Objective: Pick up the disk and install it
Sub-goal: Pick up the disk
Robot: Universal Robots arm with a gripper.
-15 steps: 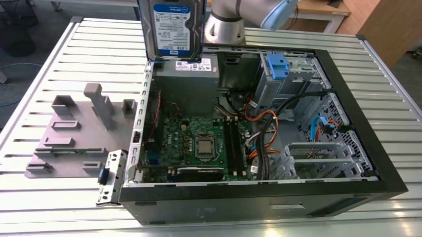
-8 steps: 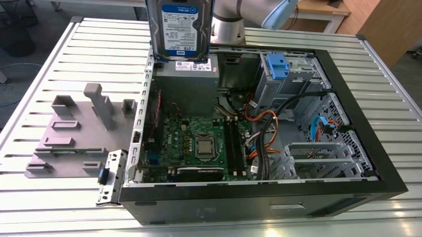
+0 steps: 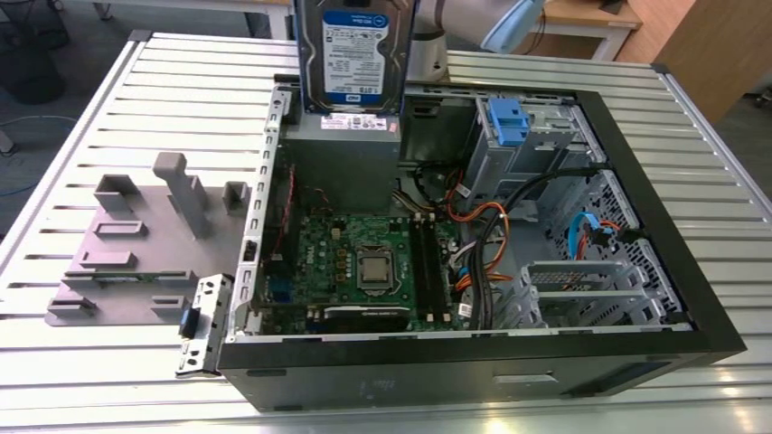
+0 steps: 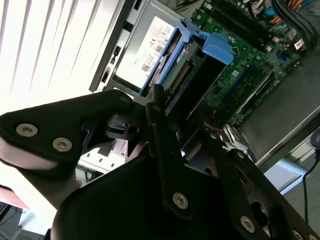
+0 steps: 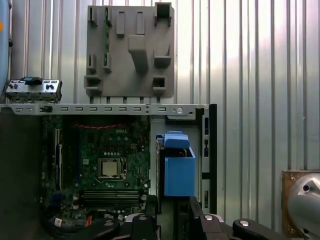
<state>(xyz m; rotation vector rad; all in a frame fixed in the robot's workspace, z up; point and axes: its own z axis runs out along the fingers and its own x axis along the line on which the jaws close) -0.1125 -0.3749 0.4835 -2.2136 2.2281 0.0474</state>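
Second wrist view: the hand (image 4: pixel 182 117) grips the disk (image 4: pixel 187 65), which juts beyond it over the power-supply box (image 4: pixel 136 56).

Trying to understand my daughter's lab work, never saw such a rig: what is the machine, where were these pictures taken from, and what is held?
One robot arm; its black fingers clamp a flat silver-metal disk with blue plastic rails. The exterior view, from a camera off the arm, shows the disk upright above an open black computer case on a slatted metal table, a grey plastic fixture at that view's left. Both wrist views come from cameras riding on the arm, looking past the disk into the case.
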